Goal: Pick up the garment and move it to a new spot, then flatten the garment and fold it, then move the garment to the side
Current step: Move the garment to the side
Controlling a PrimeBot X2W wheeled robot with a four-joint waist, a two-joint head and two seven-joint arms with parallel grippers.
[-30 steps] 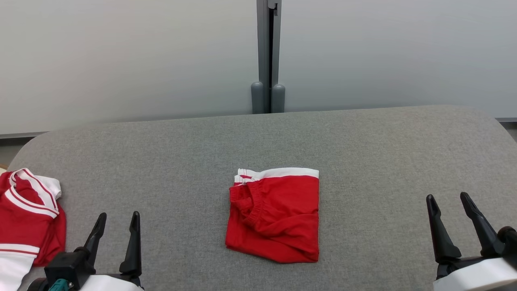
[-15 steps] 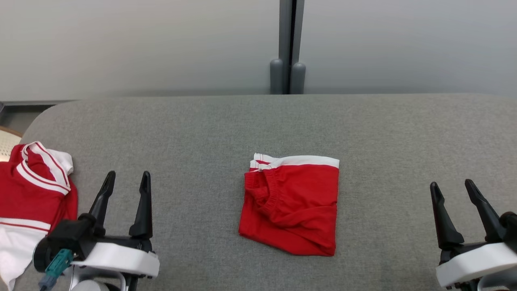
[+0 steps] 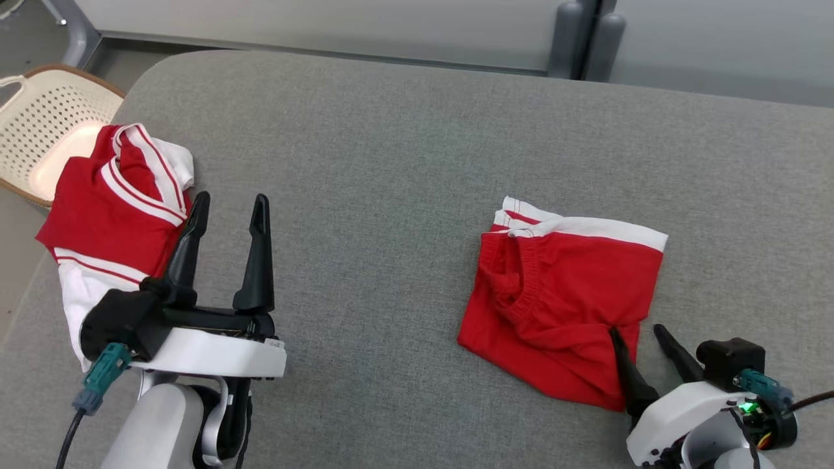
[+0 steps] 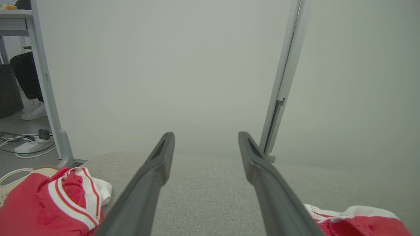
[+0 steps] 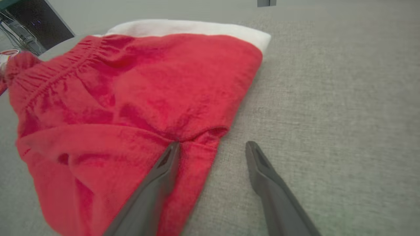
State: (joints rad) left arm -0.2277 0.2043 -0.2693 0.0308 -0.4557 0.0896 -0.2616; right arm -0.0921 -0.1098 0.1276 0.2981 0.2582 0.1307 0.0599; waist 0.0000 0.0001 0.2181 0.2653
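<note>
Both pincers gape wide, holding nothing. The right pincer [image 3: 635,329] straddles the near right corner of the folded red garment [image 3: 567,299] on the tabletop [image 3: 391,163], one finger covering its edge; the left pincer [image 3: 230,197] partly hides a striped top [image 3: 111,215].

The left end effector [image 3: 231,196] and right end effector [image 3: 635,329] are black, 2-fingered, white-wristed.

We see soft, even, bright light and faint shadows. The garment [image 5: 131,85] blurs in the right wrist view; glare whitens the basket [image 3: 39,111] in the head view.
</note>
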